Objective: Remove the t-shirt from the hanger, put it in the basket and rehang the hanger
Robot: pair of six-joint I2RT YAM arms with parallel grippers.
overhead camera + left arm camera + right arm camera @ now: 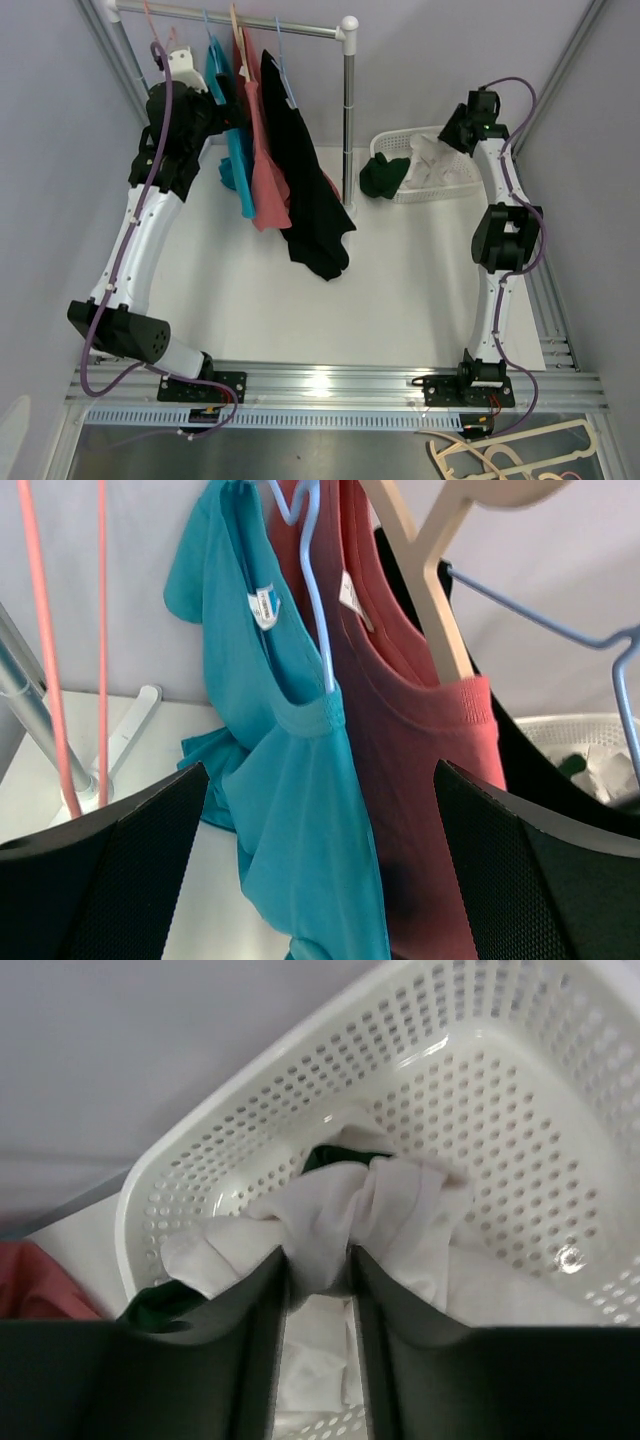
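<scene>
The left gripper (318, 780) is seen spread wide with nothing held, and the teal t-shirt (290, 740) is found dead ahead of it, framed right between the two pads. The shirt is hung from the rail (230, 22) on a blue hanger (318, 610), so its long axis runs straight down, with the collar caught at the hanger's shoulder just above the claw. A red shirt (420, 750) on a wooden hanger (430, 590) is pressed up beside it on the right, which could easily get grabbed by mistake. The right gripper (318, 1290) is clamped on a white garment (340, 1210) over the basket (480, 1090), well apart from the rail, so the pull is probably best left to the left arm.
</scene>
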